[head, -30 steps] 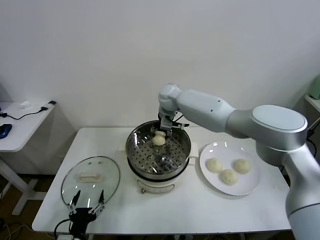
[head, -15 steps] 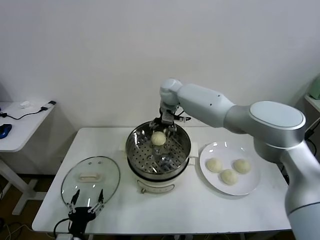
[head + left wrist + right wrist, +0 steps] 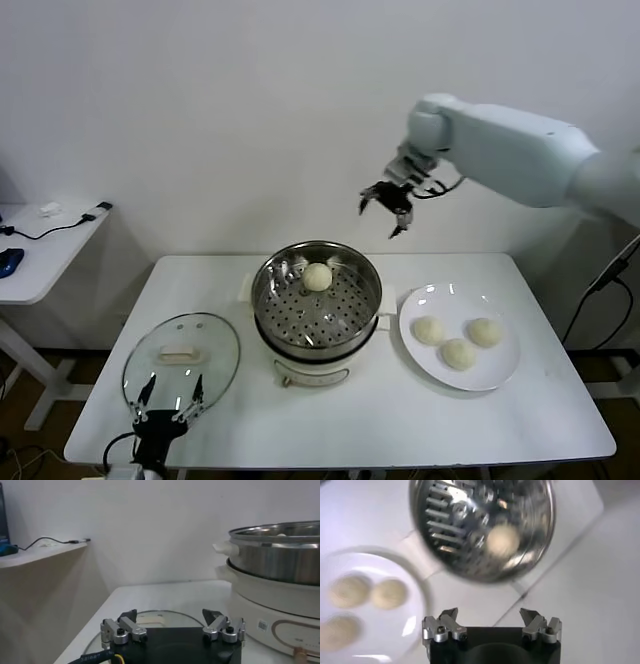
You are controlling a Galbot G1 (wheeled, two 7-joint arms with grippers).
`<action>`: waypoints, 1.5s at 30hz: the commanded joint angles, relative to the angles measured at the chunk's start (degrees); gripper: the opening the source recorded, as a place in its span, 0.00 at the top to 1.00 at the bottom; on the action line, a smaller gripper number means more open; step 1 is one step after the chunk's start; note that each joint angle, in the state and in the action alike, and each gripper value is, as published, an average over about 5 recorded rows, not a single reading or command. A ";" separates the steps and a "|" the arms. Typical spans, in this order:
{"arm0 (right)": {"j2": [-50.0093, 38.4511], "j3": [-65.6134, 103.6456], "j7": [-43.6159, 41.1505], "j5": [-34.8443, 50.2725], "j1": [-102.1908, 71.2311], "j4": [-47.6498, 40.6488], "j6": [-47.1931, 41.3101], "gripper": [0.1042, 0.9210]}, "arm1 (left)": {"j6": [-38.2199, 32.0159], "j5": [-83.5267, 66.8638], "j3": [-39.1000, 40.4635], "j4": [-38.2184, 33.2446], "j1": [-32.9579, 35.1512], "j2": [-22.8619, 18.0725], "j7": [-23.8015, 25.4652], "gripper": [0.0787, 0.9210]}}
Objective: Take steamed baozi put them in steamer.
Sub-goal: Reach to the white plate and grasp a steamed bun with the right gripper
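The steamer (image 3: 318, 346) stands at the table's middle, shiny steel on a white base. One baozi (image 3: 317, 277) lies on its perforated tray near the back rim; it also shows in the right wrist view (image 3: 503, 538). Three baozi (image 3: 458, 341) lie on the white plate (image 3: 500, 374) to the steamer's right. My right gripper (image 3: 388, 212) is open and empty, raised high above the gap between steamer and plate. My left gripper (image 3: 165, 405) is open and empty, parked low at the table's front left over the glass lid.
A round glass lid (image 3: 181, 357) with a white handle lies on the table left of the steamer. A white side table (image 3: 40, 245) with cables stands at far left. The wall is close behind the table.
My right gripper let go of the baozi on the steamer tray, opened, and rose up and to the right, away from the steamer. The left arm stayed still.
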 commanded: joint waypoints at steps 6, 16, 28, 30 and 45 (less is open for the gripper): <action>-17.71 -8.66 10.28 10.42 -5.34 17.42 -26.84 0.12 | 0.23 0.03 -0.01 0.59 -0.71 -0.20 0.00 0.12; -13.94 1.86 15.88 7.38 -20.80 10.73 -29.51 0.12 | 0.49 0.31 -0.02 1.19 -0.92 -0.30 0.03 0.12; -6.54 8.94 16.44 5.48 -28.57 -0.30 -28.69 0.12 | 0.32 0.51 -0.32 1.91 -0.77 -0.35 0.00 0.12; -5.91 9.40 16.35 5.36 -29.21 -1.07 -28.59 0.12 | 0.26 0.50 -0.38 2.02 -0.74 -0.34 -0.02 0.12; -3.73 10.39 15.31 4.19 -29.74 -4.62 -27.08 0.26 | 0.05 0.50 -0.32 2.39 -0.84 -0.46 -0.05 0.12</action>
